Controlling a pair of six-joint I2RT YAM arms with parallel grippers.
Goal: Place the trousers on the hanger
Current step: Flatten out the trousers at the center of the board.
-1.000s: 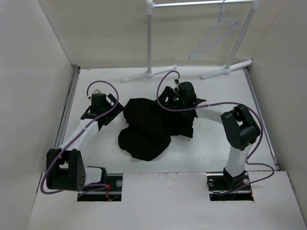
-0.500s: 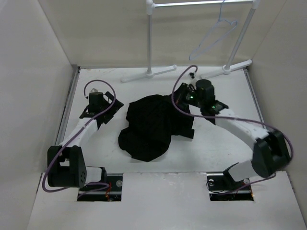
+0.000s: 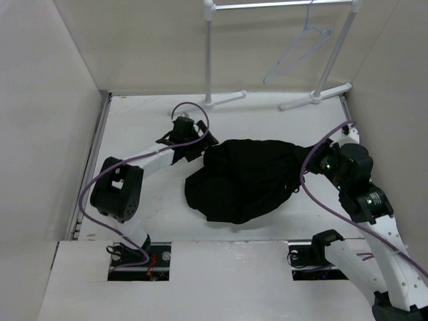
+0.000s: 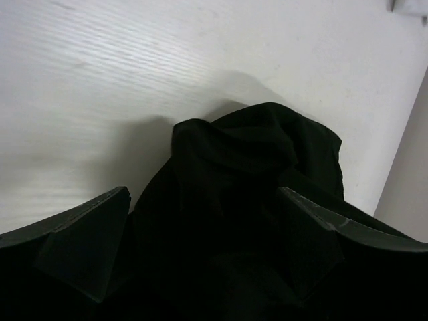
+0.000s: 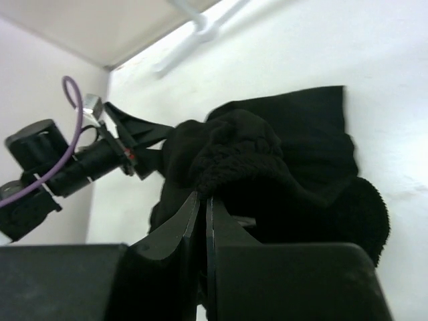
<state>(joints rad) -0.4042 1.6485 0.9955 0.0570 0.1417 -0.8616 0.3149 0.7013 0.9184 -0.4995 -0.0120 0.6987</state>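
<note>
Black fabric first: the trousers (image 3: 244, 180) lie bunched in the middle of the white table (image 3: 267, 120), drawn out sideways into a long dark heap, with the wider mass to the left and a narrowing end running off to the right. Except for the lifted right end, they are down on the table surface, well apart from the hanger (image 3: 298, 61), which hangs by its hook from the top bar of the white rail stand (image 3: 209, 60) at the far right corner, tilted and bare.

Over to the right gripper (image 3: 309, 162): it is clenched on that narrow right end of the cloth. The right wrist view shows the two fingers pressed nearly flat together (image 5: 202, 200), with a crumpled fold of fabric (image 5: 267, 167) bulging just above the tips, so the pinch is on the trousers.

On the other side, the left gripper (image 3: 197, 144) sits at the far-left edge of the heap, jaws spread wide. From its own camera the two fingertips stand far apart (image 4: 200, 194), with a rounded hump of the black cloth (image 4: 254, 154) rising between and beyond them; nothing is gripped there. Whether the fingertips touch the fabric beneath cannot be told, black on black.
</note>
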